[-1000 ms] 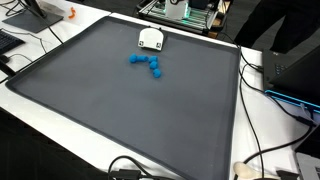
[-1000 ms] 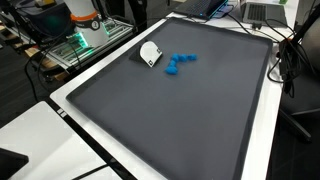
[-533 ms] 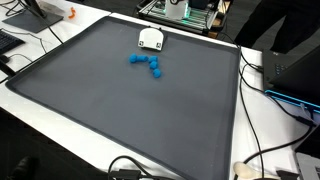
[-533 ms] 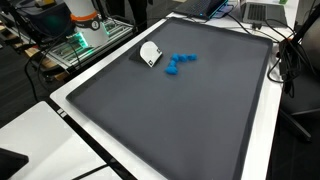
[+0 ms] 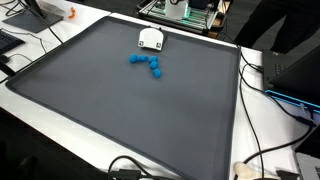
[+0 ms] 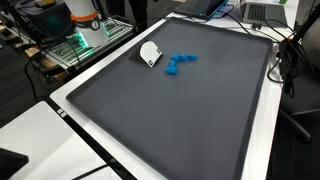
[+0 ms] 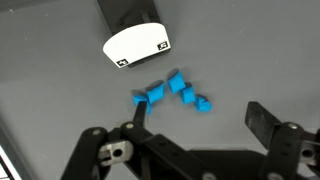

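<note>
A small cluster of blue blocks (image 5: 146, 64) lies on the dark grey mat (image 5: 120, 110) near its far side, next to a flat white round-topped panel (image 5: 150, 39) with black markers. Both show in both exterior views: the blocks (image 6: 180, 62) and the white object (image 6: 150, 54). In the wrist view my gripper (image 7: 197, 113) hangs open and empty above the mat, just short of the blue blocks (image 7: 172, 92), with the white object (image 7: 137, 44) beyond them. Only the arm's base shows in the exterior views.
The mat lies on a white table (image 5: 265, 130). Cables (image 5: 262, 150) run along one edge. Laptops and electronics (image 6: 262, 12) stand past the mat's edges, and the arm's green-lit base (image 6: 85, 40) stands near the white object.
</note>
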You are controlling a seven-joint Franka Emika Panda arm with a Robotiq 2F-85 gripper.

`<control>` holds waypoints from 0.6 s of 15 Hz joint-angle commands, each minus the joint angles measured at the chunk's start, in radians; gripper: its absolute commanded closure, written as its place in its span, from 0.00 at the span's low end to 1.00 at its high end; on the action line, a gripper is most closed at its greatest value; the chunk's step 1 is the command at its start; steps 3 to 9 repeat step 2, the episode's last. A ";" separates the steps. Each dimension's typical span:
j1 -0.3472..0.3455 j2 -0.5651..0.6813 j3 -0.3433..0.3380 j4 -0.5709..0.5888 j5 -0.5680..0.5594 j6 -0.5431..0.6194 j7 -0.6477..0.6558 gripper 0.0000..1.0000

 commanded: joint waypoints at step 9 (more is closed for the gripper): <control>0.004 0.000 -0.004 0.001 -0.001 -0.001 -0.001 0.00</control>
